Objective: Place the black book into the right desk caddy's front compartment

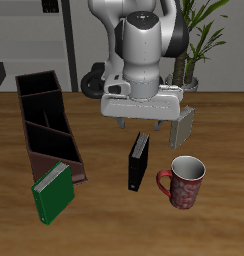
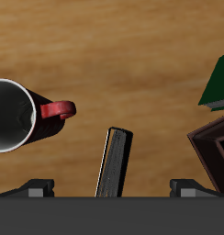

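Three books [image 1: 139, 162] [image 1: 52, 192] (one caddy [image 1: 46, 120], mug [image 1: 186, 181])

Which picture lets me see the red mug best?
The exterior view: the whole mug shows, standing upright beside the black book. The wrist view looks down into the mug, cutting off part of its rim.

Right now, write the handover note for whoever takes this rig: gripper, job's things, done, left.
Gripper: open, holding nothing, poised above the black book, fingers to either side of it in the wrist view.
Black book: standing on edge on the table, between the right desk caddy and the mug, touching neither.
Caddy: a green book stands at its end nearest the table's front edge.
Done: gripper lined up over the book.
Left: descend, grasp the book, lift it, carry it to the caddy, lower it into the front compartment.
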